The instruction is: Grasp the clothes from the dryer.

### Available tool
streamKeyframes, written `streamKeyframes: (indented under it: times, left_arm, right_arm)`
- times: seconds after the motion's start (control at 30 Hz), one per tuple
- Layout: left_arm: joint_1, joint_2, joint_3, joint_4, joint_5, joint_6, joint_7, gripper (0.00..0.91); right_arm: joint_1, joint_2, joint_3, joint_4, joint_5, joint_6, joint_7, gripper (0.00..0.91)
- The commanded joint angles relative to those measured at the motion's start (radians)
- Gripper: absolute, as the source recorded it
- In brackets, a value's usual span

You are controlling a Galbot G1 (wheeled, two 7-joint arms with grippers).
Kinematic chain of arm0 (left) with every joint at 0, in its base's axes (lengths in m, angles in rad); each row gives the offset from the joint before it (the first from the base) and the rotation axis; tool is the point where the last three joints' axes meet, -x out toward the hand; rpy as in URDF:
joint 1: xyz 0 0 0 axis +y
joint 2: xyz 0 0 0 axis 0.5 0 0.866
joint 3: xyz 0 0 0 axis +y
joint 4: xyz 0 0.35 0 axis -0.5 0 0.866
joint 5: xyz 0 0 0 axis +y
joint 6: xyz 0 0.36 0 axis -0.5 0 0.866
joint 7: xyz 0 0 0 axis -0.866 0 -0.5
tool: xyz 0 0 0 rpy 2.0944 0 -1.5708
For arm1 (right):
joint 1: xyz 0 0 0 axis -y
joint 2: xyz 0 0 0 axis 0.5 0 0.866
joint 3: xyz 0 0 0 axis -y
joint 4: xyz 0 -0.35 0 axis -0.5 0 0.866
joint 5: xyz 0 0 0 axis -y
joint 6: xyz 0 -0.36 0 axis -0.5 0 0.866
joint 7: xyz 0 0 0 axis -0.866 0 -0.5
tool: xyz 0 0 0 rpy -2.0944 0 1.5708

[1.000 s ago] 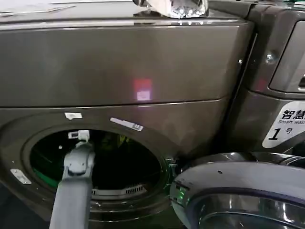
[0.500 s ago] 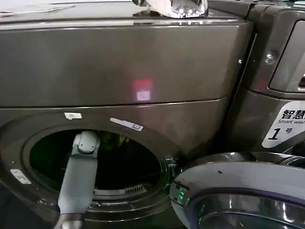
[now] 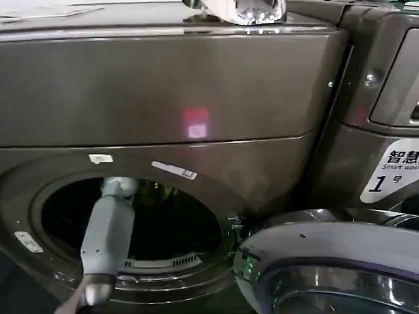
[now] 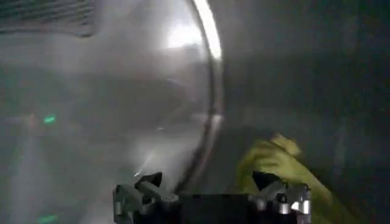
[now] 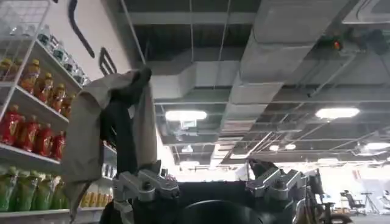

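The left arm [image 3: 108, 229] was reaching deep through the dryer's [image 3: 163, 91] round port, and the left gripper [image 4: 210, 182] had its fingers spread wide inside the drum. The clothes [image 4: 277, 167], a little lime-green wad, sat just past one fingertip, not pinched. Over on the right, the right gripper [image 5: 210, 176] pointed up at the ceiling, fingers apart, holding nothing.

Dryer [image 3: 163, 91]: bronze-grey metal front, dark drum inside the port, a pale pink-red glow on the upper panel, small white stickers above the port. Clothes [image 4: 277, 161]: lime-green, yellowish at the folds. Left arm [image 3: 108, 232]: light grey. Neighbouring machine [image 3: 376, 78]: same bronze-grey, white label [image 3: 393, 171] with black "1".
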Motion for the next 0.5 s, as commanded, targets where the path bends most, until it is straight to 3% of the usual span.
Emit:
streamKeyframes:
  times: [0.03,0.5]
  left_arm:
    - [-0.061,0.001,0.021,0.078,0.188,-0.213,0.364,0.907]
    - [-0.116,-0.003,0.018,0.203,0.242,-0.139,0.380,0.907]
  right_arm:
    - [0.005,0.001,-0.007,0.006,0.000,0.000,-0.001,0.907]
    - [0.003,0.000,-0.007,0.004,-0.001,0.002,-0.002,0.907]
